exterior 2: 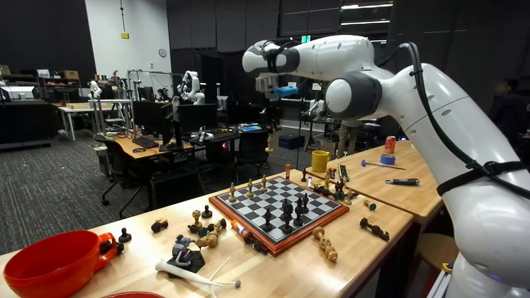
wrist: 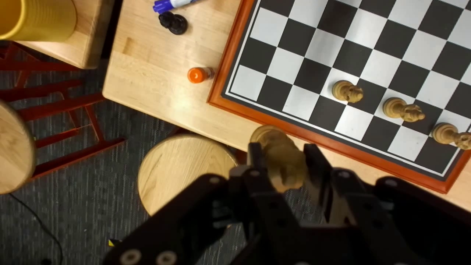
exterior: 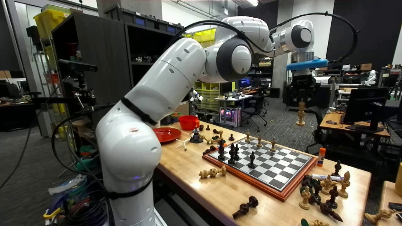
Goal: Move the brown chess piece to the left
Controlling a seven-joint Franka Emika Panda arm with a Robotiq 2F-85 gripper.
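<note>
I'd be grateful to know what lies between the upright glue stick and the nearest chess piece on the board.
In the wrist view, the board's reddish rim and bare chequered squares lie between the glue stick and that chess piece.

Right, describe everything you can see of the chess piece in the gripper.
The light-brown chess piece looks like carved wood, with a flared round base and bulging, ringed sections above. It is roughly upright, base down, in mid-air, apart from the chessboard. The gripper holds its upper part from both sides; nothing else seems to touch it. I can't tell its rank.
</note>
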